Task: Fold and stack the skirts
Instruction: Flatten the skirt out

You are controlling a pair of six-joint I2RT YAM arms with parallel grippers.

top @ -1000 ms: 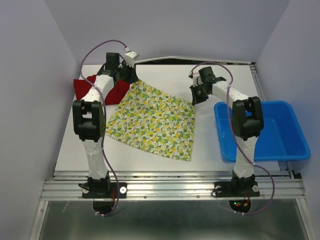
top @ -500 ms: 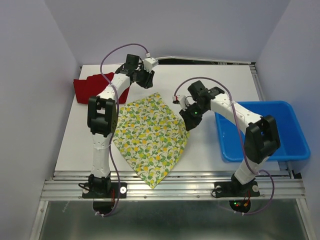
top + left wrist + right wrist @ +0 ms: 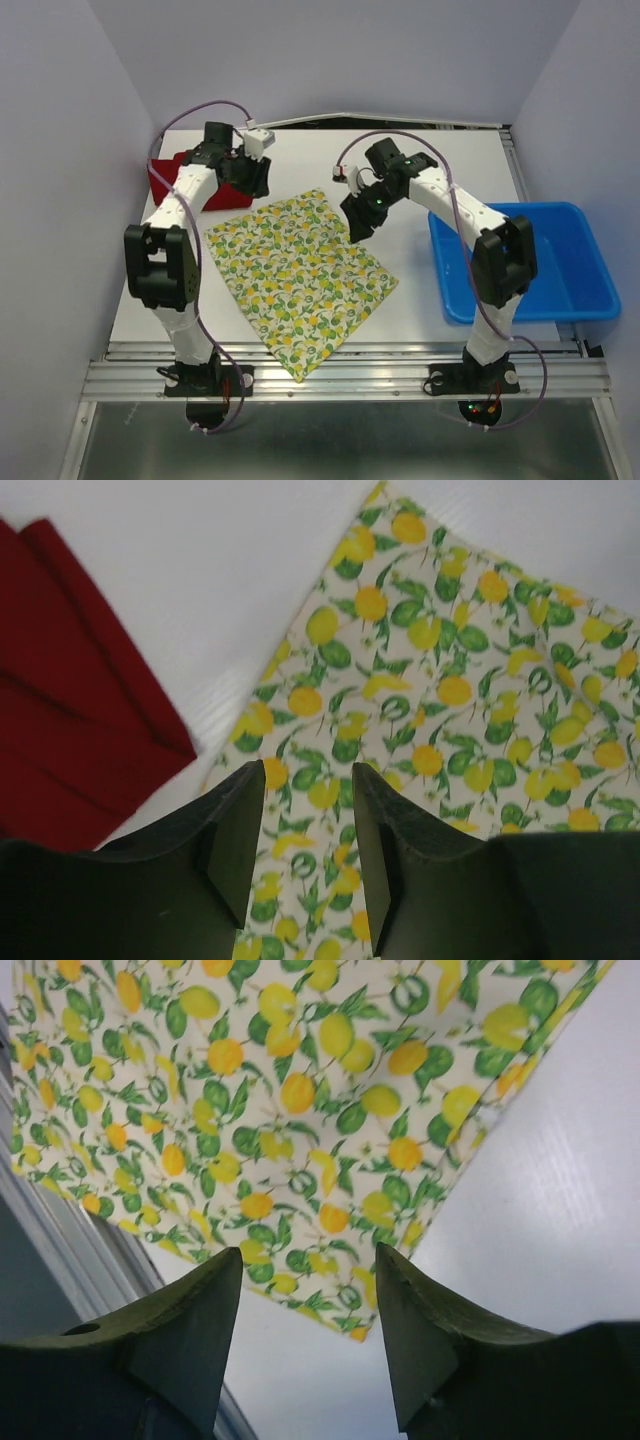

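The lemon-print skirt [image 3: 300, 280] lies spread flat on the white table [image 3: 450, 160], one corner pointing at the front edge. The red skirt [image 3: 165, 178] sits folded at the back left, partly hidden by the left arm. My left gripper [image 3: 257, 188] hangs over the lemon skirt's far-left corner; in the left wrist view this gripper [image 3: 308, 772] is open and empty, over the lemon skirt [image 3: 450, 680], with the red skirt [image 3: 70, 730] to its left. My right gripper [image 3: 356, 226] hovers at the skirt's far-right edge; in the right wrist view it [image 3: 308, 1255] is open above the lemon skirt [image 3: 280, 1090].
A blue plastic bin [image 3: 560, 262] stands at the table's right edge, beside the right arm. The aluminium rail [image 3: 340, 375] with both arm bases runs along the front. Grey walls close in on the left, back and right.
Both grippers have opened and let go of the lemon skirt. The skirt has turned and now lies flat with a corner toward the front. The right gripper has lifted a little off it.
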